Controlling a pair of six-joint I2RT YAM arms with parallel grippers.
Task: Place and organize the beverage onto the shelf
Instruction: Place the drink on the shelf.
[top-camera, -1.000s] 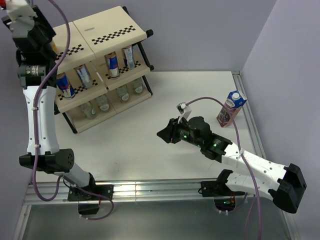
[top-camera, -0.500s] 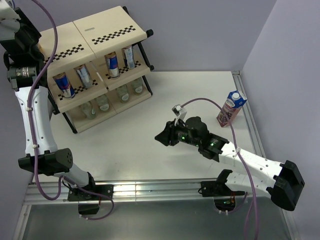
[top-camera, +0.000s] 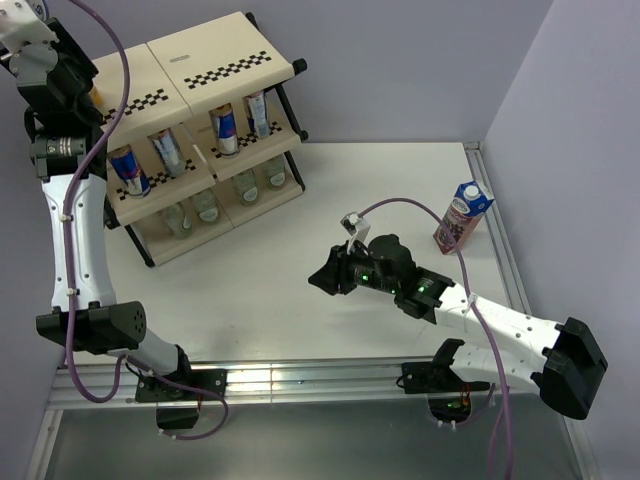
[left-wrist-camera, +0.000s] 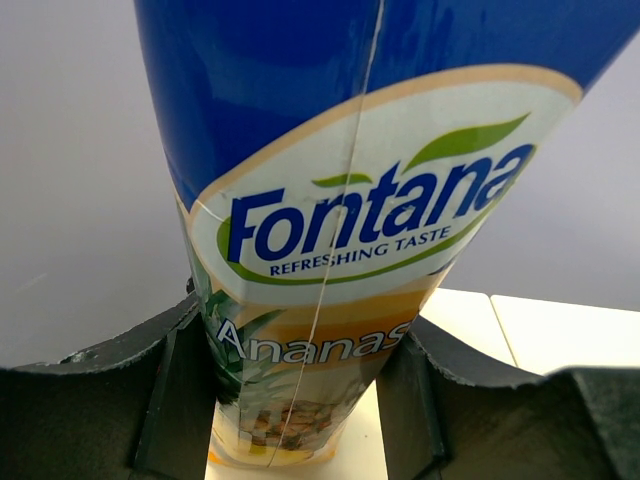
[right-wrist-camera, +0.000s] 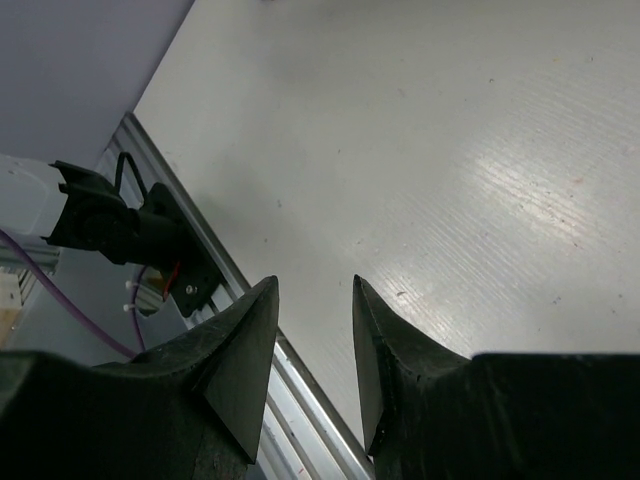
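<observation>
Since the earlier frames the left arm had swung out and back at the shelf's (top-camera: 215, 55) 9 o'clock end, while the right pincer (right-wrist-camera: 312, 300) crept toward 9 o'clock, jaws apart and empty over the worktop (top-camera: 260, 270). The left pincer (left-wrist-camera: 295, 390) was clenched on the pineapple carton (left-wrist-camera: 330, 250), held high beside the top tier; the grape carton (top-camera: 460, 215) waited at 3 o'clock. Being tall and narrow, the pineapple carton could topple if let go tilted or overhanging the tier's edge.

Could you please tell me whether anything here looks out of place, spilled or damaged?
Nothing looks spilled or damaged. The one stray is the purple carton, standing upright alone near the far right edge of the table, well away from the shelf. The pineapple carton is gripped in the left claw.
</observation>
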